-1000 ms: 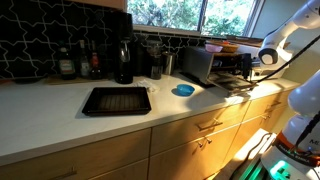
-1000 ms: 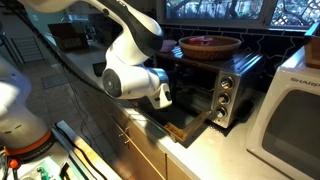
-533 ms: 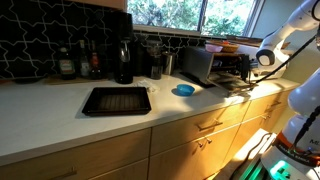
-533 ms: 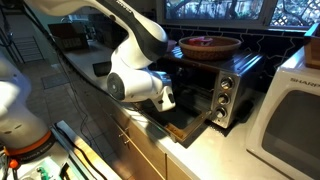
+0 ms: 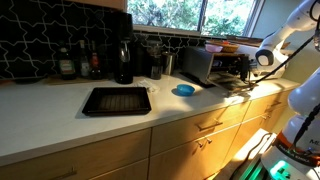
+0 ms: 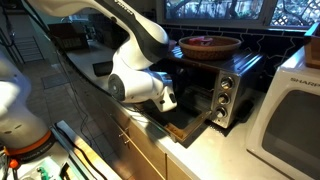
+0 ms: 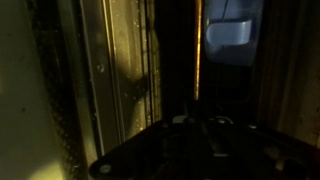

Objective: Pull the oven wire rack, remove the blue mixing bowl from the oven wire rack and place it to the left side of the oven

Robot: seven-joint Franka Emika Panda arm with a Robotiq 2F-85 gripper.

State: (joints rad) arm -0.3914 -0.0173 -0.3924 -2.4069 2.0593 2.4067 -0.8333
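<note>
The oven (image 5: 205, 65) (image 6: 228, 92) stands on the counter with its door (image 6: 186, 128) folded down. My gripper (image 5: 251, 61) (image 6: 170, 98) reaches into the open front. The wrist view is very dark. There the oven wire rack (image 7: 150, 70) shows as thin parallel wires, and one bright wire runs straight in between the fingertips of my gripper (image 7: 198, 122), which is shut on it. A pale bluish shape (image 7: 228, 32) sits deeper inside; I cannot tell whether it is the blue mixing bowl.
A black baking tray (image 5: 117, 100) and a flat blue dish (image 5: 183, 90) lie on the counter beside the oven. A brown bowl (image 6: 210, 45) rests on the oven top. A pale microwave (image 6: 292, 112) stands close beside it. Bottles and a dark jug (image 5: 123, 62) line the back wall.
The wrist moved a little toward the oven mouth, then held still. The jaws have closed.
</note>
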